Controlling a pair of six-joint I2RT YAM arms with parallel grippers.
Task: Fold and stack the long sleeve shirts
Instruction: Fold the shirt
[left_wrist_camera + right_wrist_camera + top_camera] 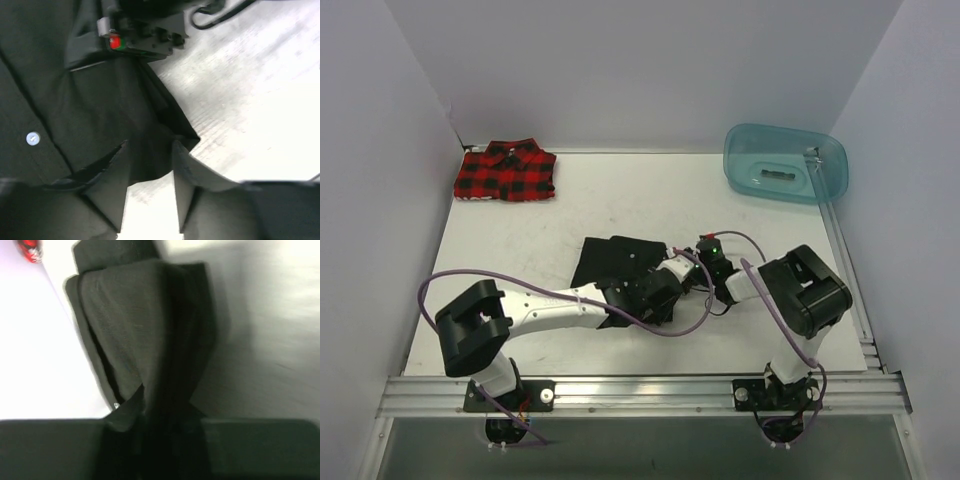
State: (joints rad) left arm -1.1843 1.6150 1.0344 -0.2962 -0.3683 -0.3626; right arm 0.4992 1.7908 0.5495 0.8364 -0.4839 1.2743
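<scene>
The black long sleeve shirt (pixel 615 262) lies partly folded mid-table. In the right wrist view a bunched fold of the black shirt (pixel 145 325) runs down between the fingers of my right gripper (pixel 165 402), which is shut on it. My left gripper (pixel 149 152) stands open at the same corner of the black shirt (pixel 100 115), with the cloth's edge hanging between its fingertips and bare table showing in the gap. From above, the left gripper (pixel 663 287) and right gripper (pixel 693 266) meet at the shirt's right edge. The red-and-black plaid shirt (pixel 506 172) lies folded at the back left.
A translucent teal tub (pixel 783 163) lies at the back right near the table's corner. White walls close in the left, back and right sides. The left arm's purple cable (pixel 670 330) loops across the table between the two arms.
</scene>
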